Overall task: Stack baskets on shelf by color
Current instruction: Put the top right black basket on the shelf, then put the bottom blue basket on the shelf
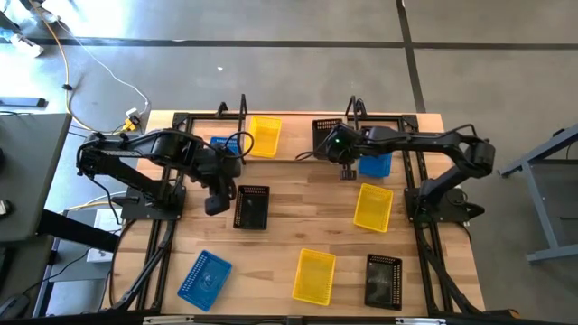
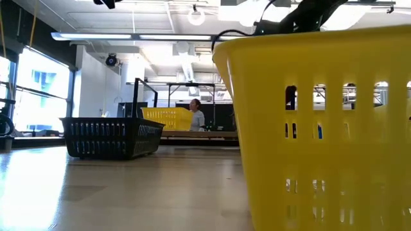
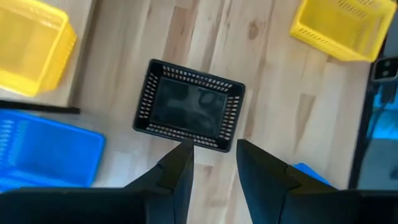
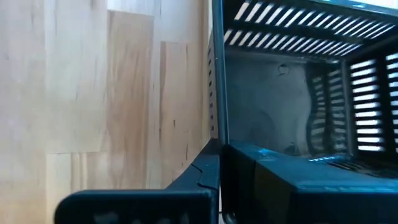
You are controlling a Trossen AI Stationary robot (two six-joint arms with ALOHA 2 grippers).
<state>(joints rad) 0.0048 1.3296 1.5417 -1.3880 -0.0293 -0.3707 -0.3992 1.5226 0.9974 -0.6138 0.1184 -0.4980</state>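
High view shows the job partly done. On the shelf (image 1: 298, 155) at twelve o'clock sit a yellow basket (image 1: 265, 134), a blue basket (image 1: 221, 144) half hidden under the left arm, and a black basket (image 1: 326, 135) under the right arm.

The left gripper (image 1: 218, 200) hangs at about ten o'clock from the table's middle, just beside another black basket (image 1: 251, 207) on the tabletop. Left wrist view has its fingers parted with nothing between them, their tips over that basket's near rim; I judge it lined up for a pick, not yet gripping.

The right gripper (image 1: 345, 153) is at one o'clock, at the shelf. Right wrist view shows its fingers clenched on the wall of the black basket on the shelf, so it seems to be placing that one. A second blue basket (image 1: 375, 164) lies just beside it, partly under the arm.

Loose on the table remain a yellow basket at three o'clock (image 1: 373, 207), a yellow basket at six o'clock (image 1: 314, 275), a blue basket at seven o'clock (image 1: 204, 279) and a black basket at five o'clock (image 1: 384, 281). So most of the stacking is left, as I read it.
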